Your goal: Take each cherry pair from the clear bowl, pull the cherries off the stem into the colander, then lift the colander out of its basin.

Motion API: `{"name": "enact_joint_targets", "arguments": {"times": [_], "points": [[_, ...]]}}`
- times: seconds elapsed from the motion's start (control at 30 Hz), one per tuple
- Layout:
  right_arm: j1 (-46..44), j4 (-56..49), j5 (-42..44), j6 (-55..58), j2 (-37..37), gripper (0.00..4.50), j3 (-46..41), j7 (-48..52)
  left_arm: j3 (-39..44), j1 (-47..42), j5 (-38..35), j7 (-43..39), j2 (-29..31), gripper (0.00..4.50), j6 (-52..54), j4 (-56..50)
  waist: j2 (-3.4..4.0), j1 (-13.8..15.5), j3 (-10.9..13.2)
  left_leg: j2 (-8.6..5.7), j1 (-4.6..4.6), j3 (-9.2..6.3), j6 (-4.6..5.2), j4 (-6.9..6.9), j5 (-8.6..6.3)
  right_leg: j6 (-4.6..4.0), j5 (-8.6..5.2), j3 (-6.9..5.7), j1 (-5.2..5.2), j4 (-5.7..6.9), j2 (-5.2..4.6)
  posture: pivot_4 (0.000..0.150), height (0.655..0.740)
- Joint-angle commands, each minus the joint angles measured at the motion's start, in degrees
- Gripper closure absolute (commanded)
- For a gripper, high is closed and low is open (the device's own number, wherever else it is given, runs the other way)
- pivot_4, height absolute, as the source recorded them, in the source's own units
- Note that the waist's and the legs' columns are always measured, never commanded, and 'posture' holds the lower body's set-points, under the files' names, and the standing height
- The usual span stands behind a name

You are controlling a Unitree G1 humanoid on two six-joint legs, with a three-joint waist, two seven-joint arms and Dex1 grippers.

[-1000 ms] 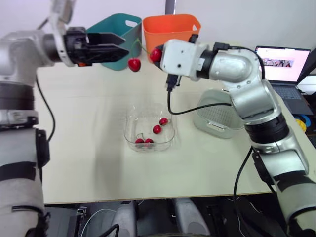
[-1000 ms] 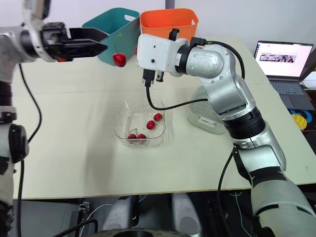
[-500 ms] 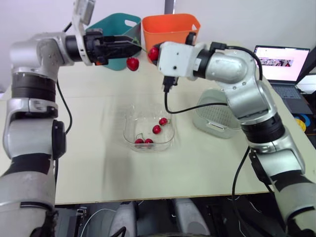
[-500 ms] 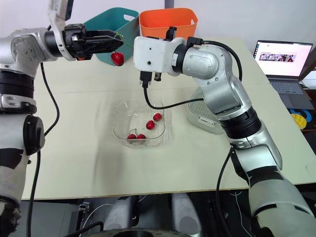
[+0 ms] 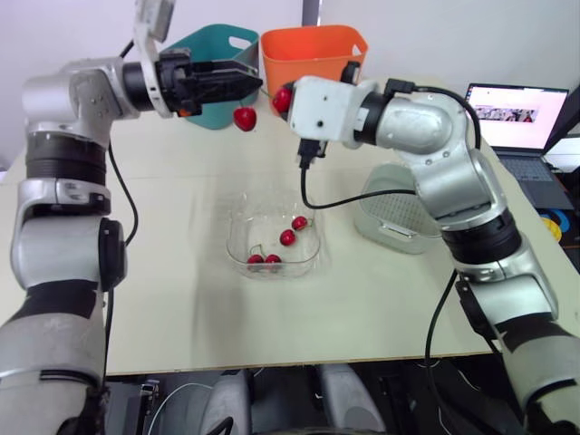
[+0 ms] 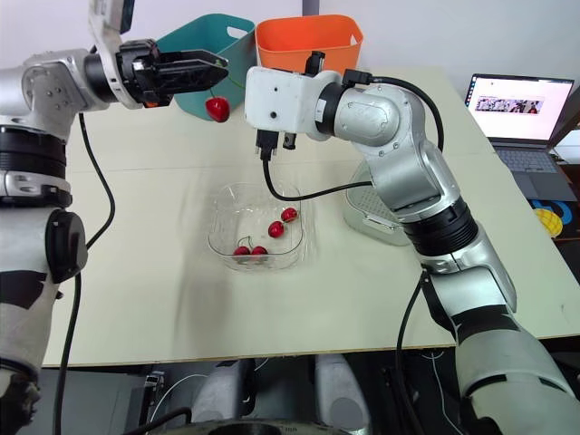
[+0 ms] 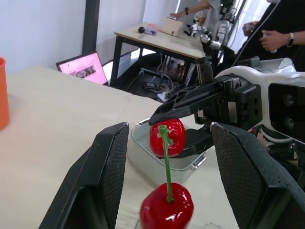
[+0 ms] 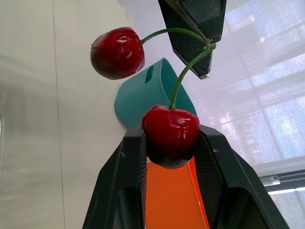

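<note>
Left gripper [image 5: 254, 85] straddles the stem [image 8: 180, 81], right gripper [image 8: 170, 134] jaws clamp one cherry [image 8: 170, 128]

A broad pale cream tabletop [image 5: 181, 299] fills the middle of the room, running to a plain white wall [image 5: 435, 36] at the far side. A dark vertical post [image 5: 313, 11] stands against that wall. At the table's far edge sit a teal plastic bin [image 5: 210, 43] and, just right of it, an orange plastic bin [image 5: 313, 50]. An open black laptop [image 5: 517, 116] with a lit screen rests at the far right. Loose cables [image 5: 181, 403] lie on the dark floor under the near edge. Beyond the laptop stands a wooden-topped table with dark legs [image 7: 162, 43], people around it. Daylight pours through a bright screened window [image 8: 267, 71].
</note>
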Motion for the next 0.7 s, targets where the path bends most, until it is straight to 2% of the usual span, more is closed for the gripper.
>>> {"name": "enact_joint_targets", "arguments": {"times": [0.03,0.07,0.13,0.23,0.33,0.5,0.7], "points": [[-0.8,-2.8,-0.5,-0.4,0.3,3.30,-1.5,-0.3,2.0,-2.4,-0.1,0.2,0.1,1.61,-0.7,0.1,0.00,0.0,0.0,0.00,0.00,0.00,0.00,0.00,0.00,0.00,0.00,0.00,0.00,0.00,0.00,0.150,0.7400],[-0.7,-2.9,-0.5,-0.5,0.3,3.30,-1.4,-0.2,2.2,-2.6,-0.2,0.4,-0.1,1.61,-0.6,0.3,0.00,0.0,0.0,0.00,0.00,0.00,0.00,0.00,0.00,0.00,0.00,0.00,0.00,0.00,0.00,0.150,0.7400],[-0.6,-3.1,-0.6,-0.4,0.4,3.30,-1.3,-0.2,2.1,-2.7,0.0,0.5,-0.3,2.18,-0.8,0.5,0.00,0.0,0.0,0.00,0.00,0.00,0.00,0.00,0.00,0.00,0.00,0.00,0.00,0.00,0.00,0.150,0.7400],[-0.5,-3.4,-0.6,-0.3,0.5,3.30,-1.3,-0.1,1.8,-2.4,0.0,0.1,-0.4,2.18,-0.7,0.1,0.00,0.0,0.0,0.00,0.00,0.00,0.00,0.00,0.00,0.00,0.00,0.00,0.00,0.00,0.00,0.150,0.7400],[-0.5,-3.7,-0.7,-0.1,0.6,3.30,-1.2,0.0,1.4,-1.7,0.2,-0.3,-0.7,2.67,-0.4,-0.7,0.00,0.0,0.0,0.00,0.00,0.00,-0.02,0.00,0.01,0.00,0.00,0.00,0.00,0.00,0.00,0.150,0.7400],[-0.5,-4.5,-0.6,0.2,1.0,3.30,-1.1,0.2,1.7,-1.6,0.1,-0.2,-1.2,4.41,0.0,-1.2,0.00,0.0,0.0,0.00,0.00,0.00,-0.03,0.00,0.02,0.00,0.00,0.00,0.00,0.01,0.00,0.150,0.7400],[-0.4,-4.7,-0.8,0.5,1.0,3.30,-1.1,0.5,1.6,-1.4,0.2,-0.3,-1.0,4.46,0.4,-1.6,0.00,0.0,0.0,0.00,0.00,0.00,-0.04,-0.01,0.02,0.00,0.00,0.00,0.00,0.01,0.00,0.150,0.7400]]}}
